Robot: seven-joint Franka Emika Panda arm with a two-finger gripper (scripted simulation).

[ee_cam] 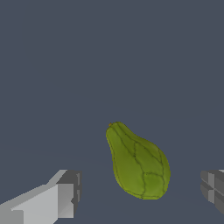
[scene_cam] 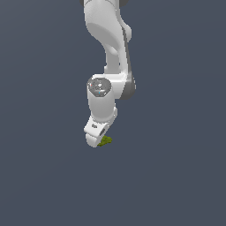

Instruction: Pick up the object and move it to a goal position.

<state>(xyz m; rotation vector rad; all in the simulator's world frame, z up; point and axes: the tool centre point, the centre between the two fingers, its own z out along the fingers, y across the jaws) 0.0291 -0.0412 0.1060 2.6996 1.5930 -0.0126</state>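
The two gripper fingers (ee_cam: 65,192) were recorded nearest the wrist camera, one light grey with a dark pad and the other seen only as a dark grey tip (ee_cam: 213,189) at the frame edge. The fingers were found spread wide apart, with nothing pinched.

The arm (scene_cam: 108,48) was observed in the exterior view as the largest item, white with grey joint sections, descending from the upper edge of the frame to a rounded wrist joint with a shiny cap. Below that joint the gripper (scene_cam: 98,134) was noted, tilted and lowered close to the flat dark grey-blue surface (scene_cam: 176,176).

The object (ee_cam: 138,162) was seen in the wrist view as an olive-green, pear-shaped lump with darker creases, its narrow end pointing away from the fingers and its broad end lying between them. No contact with either finger was visible. In the exterior view the object (scene_cam: 106,141) was recorded as a small green patch at the gripper's lower end, toward the exterior view's right, partly hidden by the white housing. Whether it rested on the surface could not be determined.
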